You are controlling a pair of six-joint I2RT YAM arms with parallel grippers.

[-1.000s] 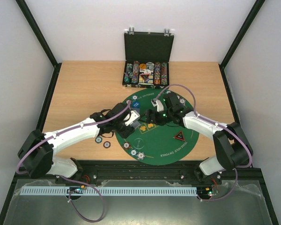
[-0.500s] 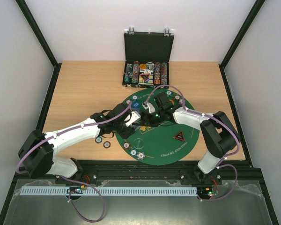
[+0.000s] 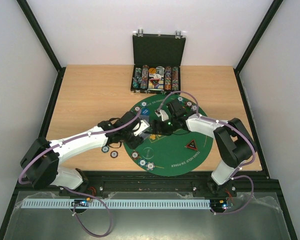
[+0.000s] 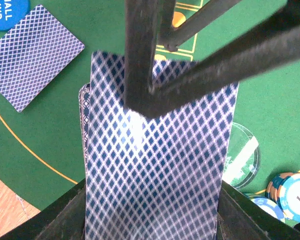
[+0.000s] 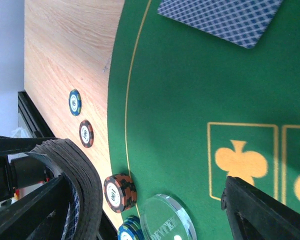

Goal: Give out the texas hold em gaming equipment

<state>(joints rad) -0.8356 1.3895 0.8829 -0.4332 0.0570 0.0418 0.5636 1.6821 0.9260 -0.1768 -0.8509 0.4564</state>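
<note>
We find the left gripper (image 4: 152,222) clamped on a grey-blue-backed playing-card deck (image 4: 155,170); the right gripper (image 5: 147,192) stands open against that deck.

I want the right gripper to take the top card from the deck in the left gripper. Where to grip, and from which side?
Probably the far short end of the top card, coming from the side opposite the left gripper. That gripper clamps the deck by its long edges at the near end, leaving only the far end free, and the right gripper, jaws open, faces it.
</note>
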